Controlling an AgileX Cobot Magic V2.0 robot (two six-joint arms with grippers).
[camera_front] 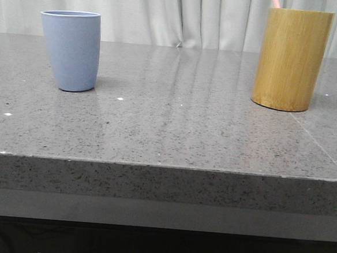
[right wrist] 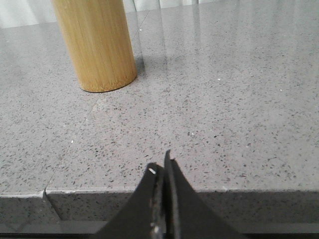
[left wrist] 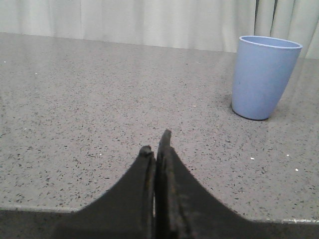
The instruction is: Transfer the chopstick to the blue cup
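The blue cup (camera_front: 71,50) stands upright on the left of the grey stone table (camera_front: 168,126); the left wrist view has the blue cup (left wrist: 263,77) too. A pale pink chopstick (camera_front: 275,1) pokes out of the tall bamboo holder (camera_front: 291,58) on the right, with just its tip showing. My left gripper (left wrist: 156,147) is shut and empty, low over the table's front edge, well short of the cup. Also shut and empty, my right gripper (right wrist: 160,167) hangs at the front edge, short of the bamboo holder (right wrist: 95,42).
Pale curtains (camera_front: 182,14) hang behind the table. A seam (camera_front: 323,146) in the stone runs along the right side. Open tabletop lies between the two containers.
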